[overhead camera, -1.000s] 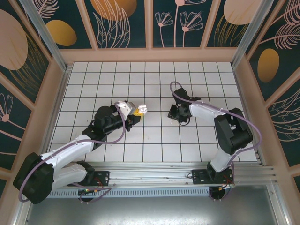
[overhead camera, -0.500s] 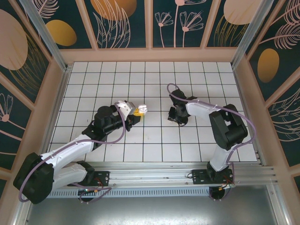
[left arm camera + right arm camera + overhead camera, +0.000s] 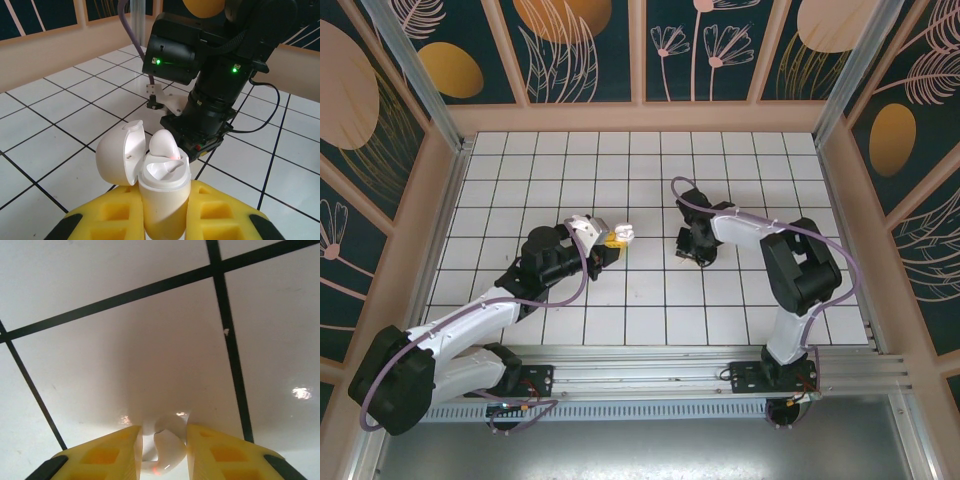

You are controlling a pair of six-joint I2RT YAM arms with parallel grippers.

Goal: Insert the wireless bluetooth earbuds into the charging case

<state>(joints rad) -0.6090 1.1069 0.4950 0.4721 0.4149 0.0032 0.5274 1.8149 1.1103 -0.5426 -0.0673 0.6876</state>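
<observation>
Grip first: left hand point(image 3: 165, 212) pinches the charging case point(image 3: 164, 187) from both sides, yellow pads point(image 3: 220, 215) flat on its lower body. The case stands upright btwn them. Its lid point(image 3: 120, 157) is swung open to the left in the wrist view, hinge side still joined to the body. One seated earbud point(image 3: 164, 145) sticks up out of the case's top, w/ a small red glow at its base. We can't tell whether the slot beside it holds anything.

Past the case, the right arm point(image 3: 215, 75) reaches down to the table point(image 3: 50, 145), two green lights lit on its dark housing.

Right hand point(image 3: 161, 450) is closed on a white earbud point(image 3: 167, 440). Both yellow fingers point(image 3: 105, 457) touch it, one per side, and the bud sits at or just above the glossy tile; we can't say whether it's lifted. A faint red dot shows on its lower part. Black grout lines cross the tile around it.

From the top cam, the left hand point(image 3: 608, 240) holds the case left of ctr and the right hand point(image 3: 692, 250) points down right of ctr. The two hands are apart, w/ bare white tiles btwn them. Both arms stretch in from their bases at the near edge. Wood-framed panels point(image 3: 580, 45) w/ leaf patterns wall the table on three sides.
</observation>
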